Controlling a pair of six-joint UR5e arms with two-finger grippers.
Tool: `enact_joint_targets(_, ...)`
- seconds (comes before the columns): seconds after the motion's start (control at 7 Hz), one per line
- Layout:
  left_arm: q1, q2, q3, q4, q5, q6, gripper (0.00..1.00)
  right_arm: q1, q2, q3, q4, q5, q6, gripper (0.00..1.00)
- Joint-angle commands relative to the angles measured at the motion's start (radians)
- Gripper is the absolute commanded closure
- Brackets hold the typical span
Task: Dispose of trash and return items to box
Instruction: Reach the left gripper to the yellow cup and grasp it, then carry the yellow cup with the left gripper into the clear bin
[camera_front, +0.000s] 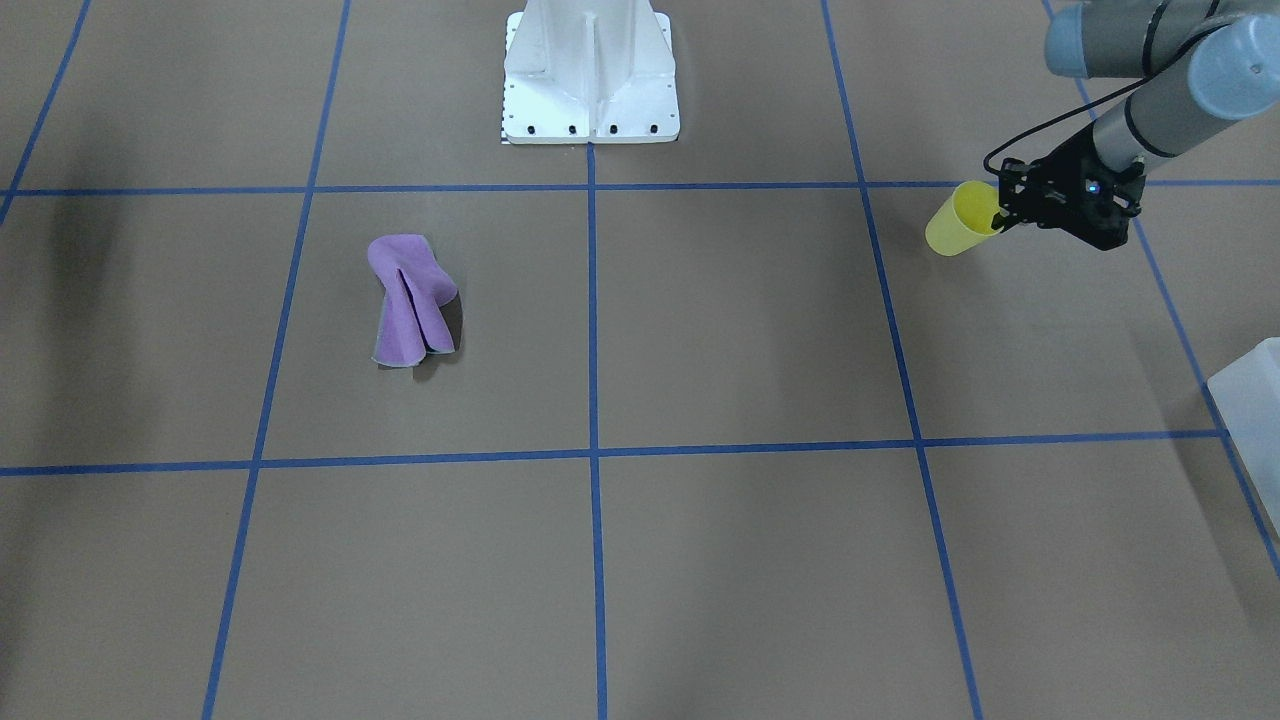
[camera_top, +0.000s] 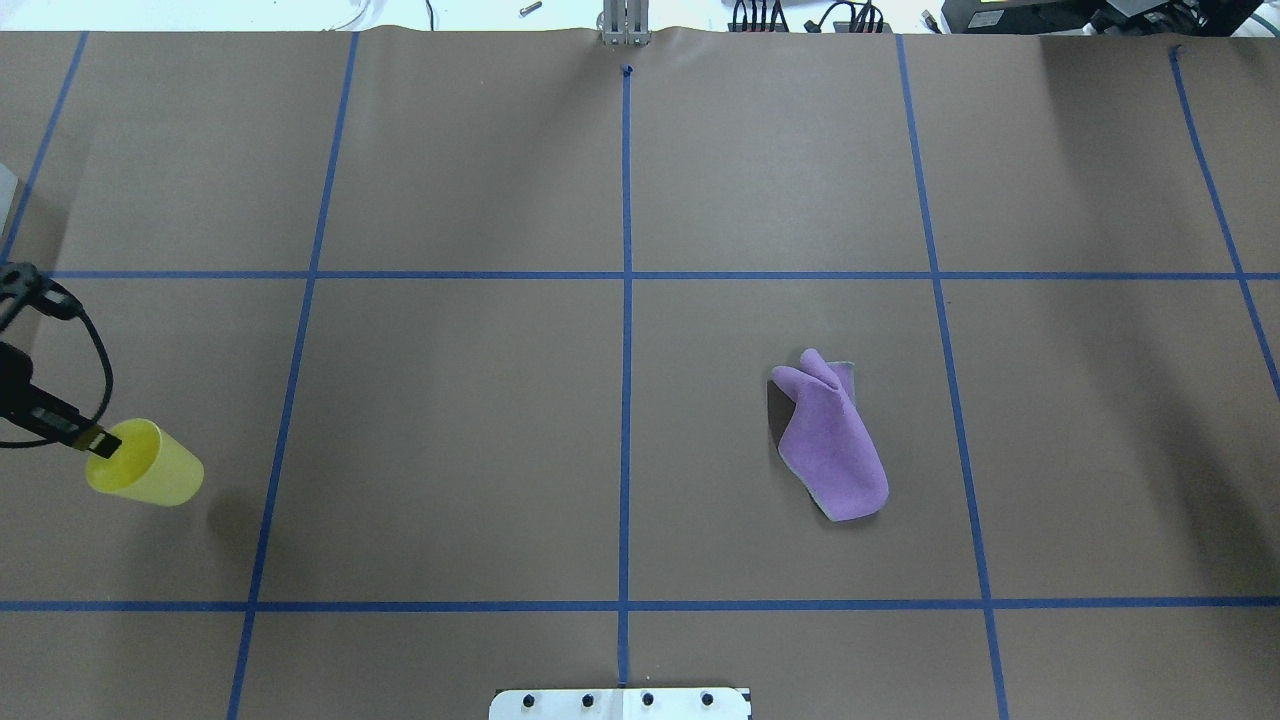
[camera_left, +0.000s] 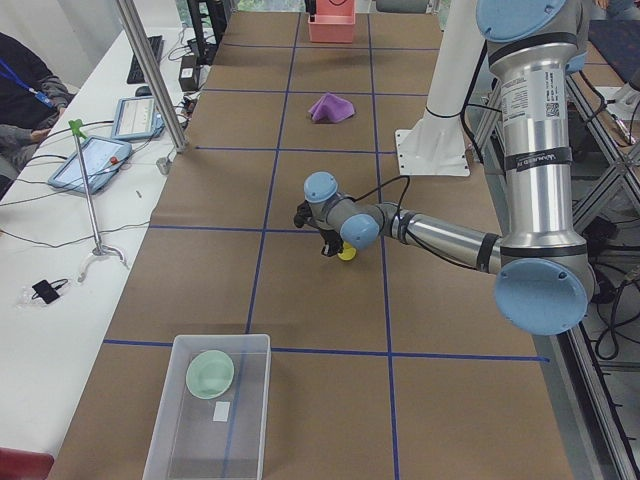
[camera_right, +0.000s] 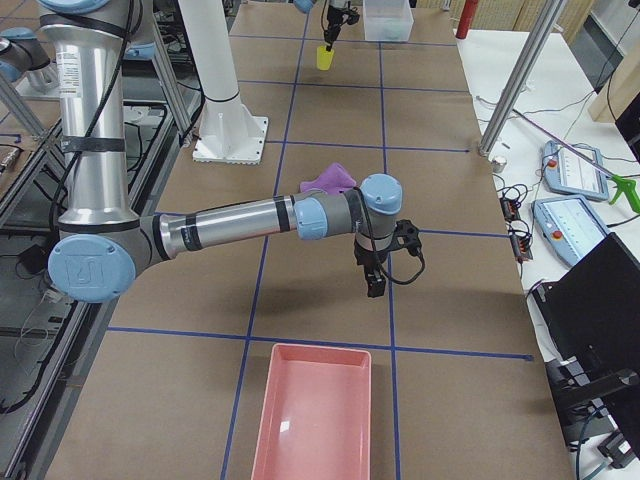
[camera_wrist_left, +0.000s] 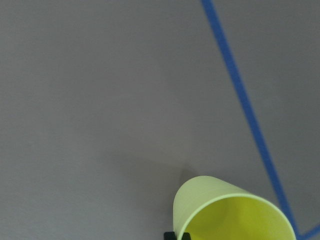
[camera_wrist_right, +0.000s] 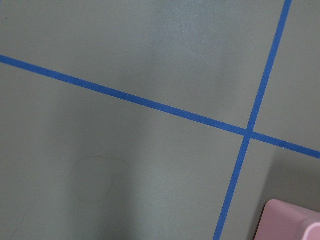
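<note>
Cup (camera_front: 962, 220) run underway: left gripper (camera_front: 1000, 215) pinching its rim, looks lifted off the table (camera_front: 700, 350). Next it needs carrying left to the box (camera_left: 235, 440) at the table's end. Right gripper (camera_right: 375, 285): can't tell if open.

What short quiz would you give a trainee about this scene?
1. True or false: the yellow cup stands upright on the table.
2. What lies in the box? A green bowl; B spoon; C bottle.
3. What colour is the cloth?
Key: 1 false, the left gripper holds it tilted by the rim; 2 A; 3 purple.
</note>
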Motion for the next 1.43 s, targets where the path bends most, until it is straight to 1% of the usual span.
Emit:
enact_joint_targets(0.0, -0.210, -0.032, -0.008, 0.170, -0.051, 0.011, 1.00, 0.000, 0.002, 0.000, 0.000, 0.003, 0.002, 0.00)
enact_joint_targets(0.14, -0.297, -0.082, 0.019, 0.255, -0.047, 0.013, 1.00, 0.000, 0.002, 0.000, 0.000, 0.003, 0.002, 0.00)
enact_joint_targets(0.29, -0.391, -0.156, 0.070, 0.362, -0.039, 0.025, 1.00, 0.000, 0.002, 0.003, 0.000, 0.003, 0.012, 0.00)
enact_joint_targets(0.43, -0.463, -0.197, 0.152, 0.386, -0.033, 0.109, 1.00, 0.000, 0.007, 0.006, 0.000, 0.005, 0.023, 0.00)
enact_joint_targets(0.57, -0.555, -0.277, 0.302, 0.388, -0.033, 0.207, 1.00, -0.006, 0.009, 0.006, 0.000, 0.005, 0.034, 0.00)
enact_joint_targets(0.71, -0.636, -0.369, 0.481, 0.386, -0.033, 0.302, 1.00, -0.006, 0.010, 0.006, 0.000, 0.005, 0.035, 0.00)
enact_joint_targets(0.86, -0.683, -0.441, 0.642, 0.377, 0.039, 0.390, 1.00, -0.008, 0.015, 0.003, 0.000, 0.005, 0.035, 0.00)
enact_joint_targets(1.0, -0.694, -0.480, 0.759, 0.327, 0.103, 0.407, 1.00, -0.009, 0.016, 0.003, 0.000, 0.005, 0.035, 0.00)
enact_joint_targets(1.14, -0.694, -0.483, 0.894, 0.182, 0.104, 0.407, 1.00, -0.014, 0.016, 0.002, 0.000, 0.003, 0.035, 0.00)
enact_joint_targets(1.29, -0.692, -0.513, 1.078, 0.006, 0.107, 0.406, 1.00, -0.014, 0.016, 0.003, 0.002, 0.003, 0.035, 0.00)
